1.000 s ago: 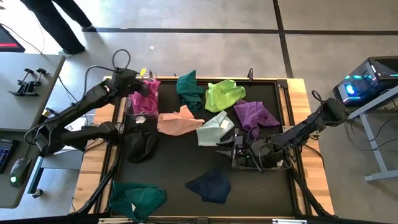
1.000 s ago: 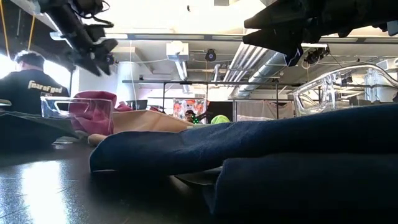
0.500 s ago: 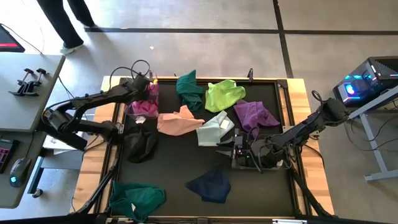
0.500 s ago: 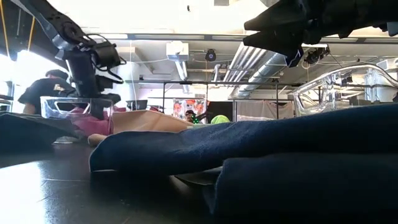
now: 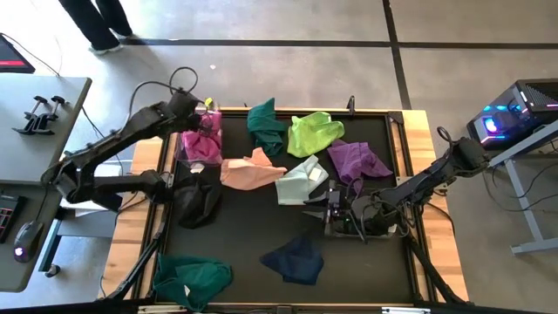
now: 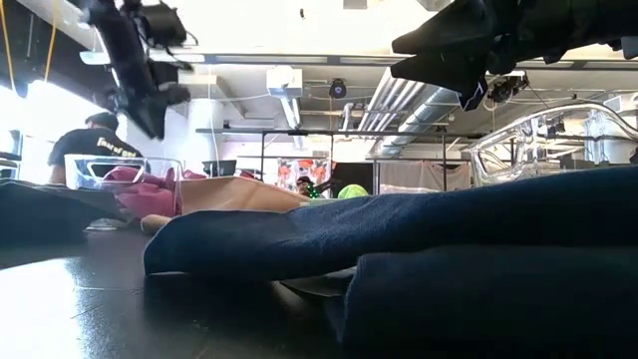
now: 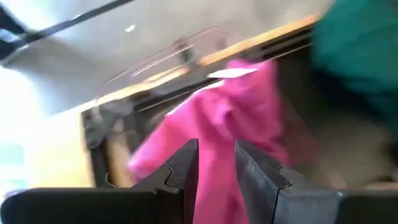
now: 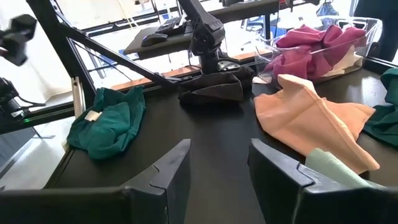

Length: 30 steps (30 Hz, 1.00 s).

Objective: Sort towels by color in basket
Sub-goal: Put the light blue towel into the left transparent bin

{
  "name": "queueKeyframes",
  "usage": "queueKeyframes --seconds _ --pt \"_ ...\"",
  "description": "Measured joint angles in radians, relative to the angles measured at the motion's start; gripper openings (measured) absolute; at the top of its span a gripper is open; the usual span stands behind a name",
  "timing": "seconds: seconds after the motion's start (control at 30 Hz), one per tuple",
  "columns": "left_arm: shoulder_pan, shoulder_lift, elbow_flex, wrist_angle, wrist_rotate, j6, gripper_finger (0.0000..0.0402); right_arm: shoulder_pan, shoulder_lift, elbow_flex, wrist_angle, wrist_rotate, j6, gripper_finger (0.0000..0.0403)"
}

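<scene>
A clear basket at the table's far left holds magenta towels. My left gripper hovers just above them, its fingers a little apart with nothing between. Spread on the black mat are teal, lime, purple, peach, mint, black, navy and another teal towel. My right gripper waits open and level over the mat beside the mint towel.
Wooden rails frame the mat on both sides. A grey desk stands to the left and a lit computer case to the right. A person stands beyond the table's far left.
My left gripper has dipped down into the basket onto the magenta towels and has come back up above the rim. The magenta pile, which stood above the rim, now sits lower in the basket.
</scene>
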Motion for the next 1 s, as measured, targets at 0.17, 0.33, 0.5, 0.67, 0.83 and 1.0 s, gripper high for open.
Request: queueKeyframes --seconds 0.17,0.33,0.5,0.67,0.83,1.0 --pt "-0.142 -0.096 -0.043 0.091 0.149 -0.054 0.009 0.0 0.0 0.0 -0.006 0.0 -0.001 0.0151" --pt "-0.382 -0.117 -0.173 0.395 0.204 -0.122 0.009 -0.011 0.0 0.004 -0.013 0.023 -0.023 0.0156" --pt "-0.652 -0.05 -0.313 0.888 0.2 -0.19 0.009 -0.082 0.0 0.134 -0.285 0.004 -0.066 0.0188" --pt "-0.869 0.087 -0.358 1.183 0.081 -0.121 0.009 -0.181 0.002 0.286 -0.611 -0.105 -0.092 0.0228" --pt "-1.0 0.221 -0.358 1.212 -0.157 -0.12 0.009 -0.252 0.03 0.319 -0.691 -0.139 -0.128 0.0243" --pt "-1.022 0.314 -0.358 1.21 -0.247 -0.12 0.009 -0.306 0.089 0.319 -0.693 -0.174 -0.133 0.0243"
